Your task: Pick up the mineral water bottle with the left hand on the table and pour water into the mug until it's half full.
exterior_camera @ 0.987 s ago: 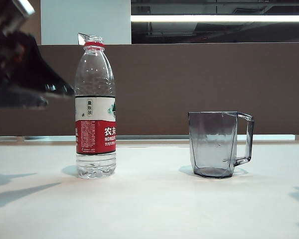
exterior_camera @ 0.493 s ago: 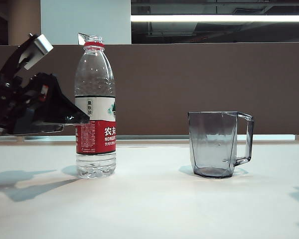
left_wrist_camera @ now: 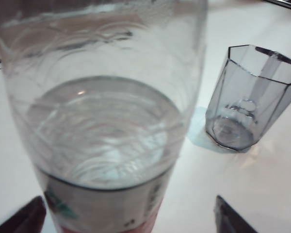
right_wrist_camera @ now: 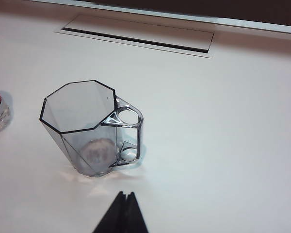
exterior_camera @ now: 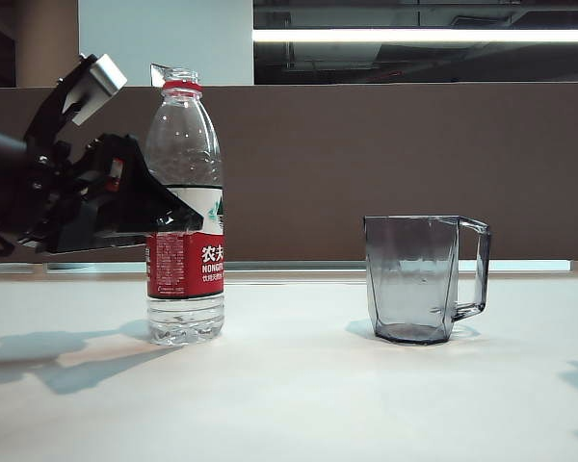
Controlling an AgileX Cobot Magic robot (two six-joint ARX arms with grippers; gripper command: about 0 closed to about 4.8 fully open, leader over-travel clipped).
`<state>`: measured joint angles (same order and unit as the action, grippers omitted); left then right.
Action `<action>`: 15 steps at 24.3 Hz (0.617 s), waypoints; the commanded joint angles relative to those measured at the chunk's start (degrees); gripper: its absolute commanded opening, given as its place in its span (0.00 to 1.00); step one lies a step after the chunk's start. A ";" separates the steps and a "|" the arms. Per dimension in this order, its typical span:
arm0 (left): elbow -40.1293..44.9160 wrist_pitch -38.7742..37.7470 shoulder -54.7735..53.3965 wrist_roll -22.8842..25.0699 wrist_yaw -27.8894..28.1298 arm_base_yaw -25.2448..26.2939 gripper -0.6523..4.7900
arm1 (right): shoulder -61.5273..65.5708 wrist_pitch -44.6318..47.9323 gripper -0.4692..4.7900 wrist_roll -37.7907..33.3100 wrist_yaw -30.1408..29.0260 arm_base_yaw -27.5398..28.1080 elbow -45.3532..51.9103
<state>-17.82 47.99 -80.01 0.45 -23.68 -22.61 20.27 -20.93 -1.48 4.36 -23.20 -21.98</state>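
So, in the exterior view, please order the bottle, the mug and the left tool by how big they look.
1. Mineral water bottle, tallest.
2. Left tool with its arm: wide, but cut off by the frame edge and perhaps nearer the camera, so unsure against the bottle.
3. Mug, about half the bottle's height.

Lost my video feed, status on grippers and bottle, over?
Left gripper open, straddling mineral water bottle, no grip yet. Right gripper shut, parked near mug. Mug looks empty. Nothing between bottle and mug.
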 commanded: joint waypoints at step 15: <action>-1.84 8.33 -7.82 0.00 2.36 -0.07 1.00 | -0.09 0.94 0.08 -0.02 -0.42 -0.07 -0.37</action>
<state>-19.46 54.52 -87.64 0.45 -21.56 -22.61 20.27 -20.95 -1.48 4.08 -23.20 -21.98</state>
